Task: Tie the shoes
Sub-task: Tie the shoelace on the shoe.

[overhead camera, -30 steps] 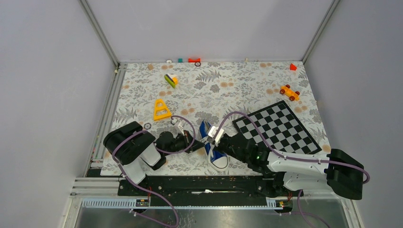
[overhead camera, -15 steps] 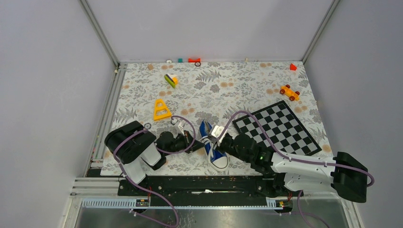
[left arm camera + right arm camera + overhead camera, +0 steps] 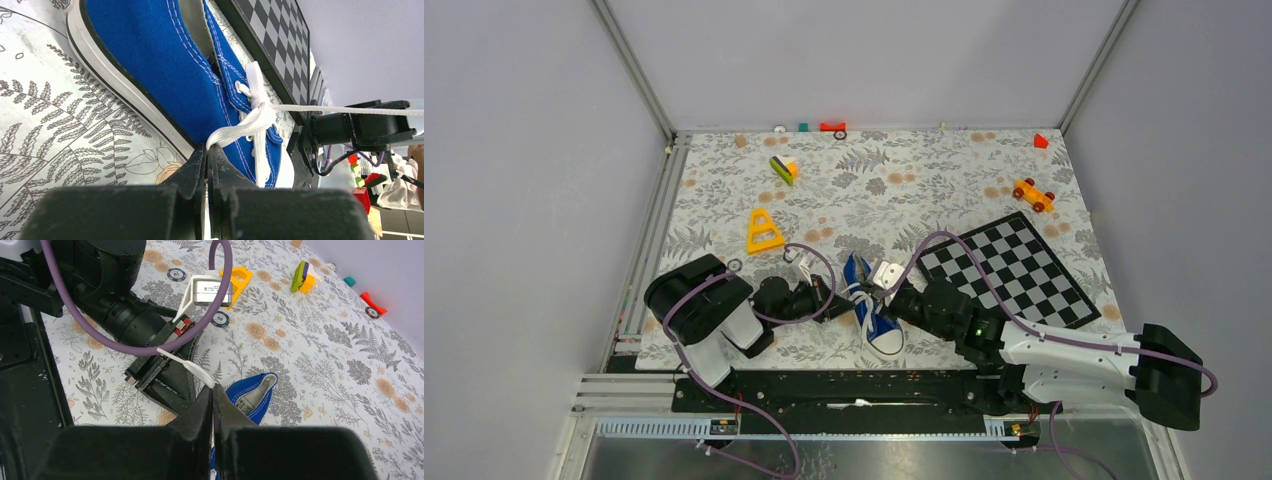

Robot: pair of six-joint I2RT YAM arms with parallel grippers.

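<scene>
The blue canvas sneaker [image 3: 880,328] with white sole and toe cap lies on the floral mat, toe toward the arms. Its white laces [image 3: 861,299] are crossed in a knot over the tongue [image 3: 260,106]. My left gripper [image 3: 832,292] is just left of the shoe, shut on one lace end [image 3: 235,131]. My right gripper [image 3: 883,298] is well above the shoe, shut on the other lace end [image 3: 197,373], which runs taut. The shoe [image 3: 185,80] fills the left wrist view. Its heel opening [image 3: 255,395] shows in the right wrist view.
A checkerboard [image 3: 1009,270] lies right of the shoe under the right arm. A yellow triangle [image 3: 764,232], a green-yellow toy [image 3: 784,168], an orange car [image 3: 1033,194] and red blocks [image 3: 1040,141] lie farther back. Poker chips [image 3: 219,318] lie near the left arm.
The right arm has raised its gripper a little, still holding the lace. The left arm has not visibly moved.
</scene>
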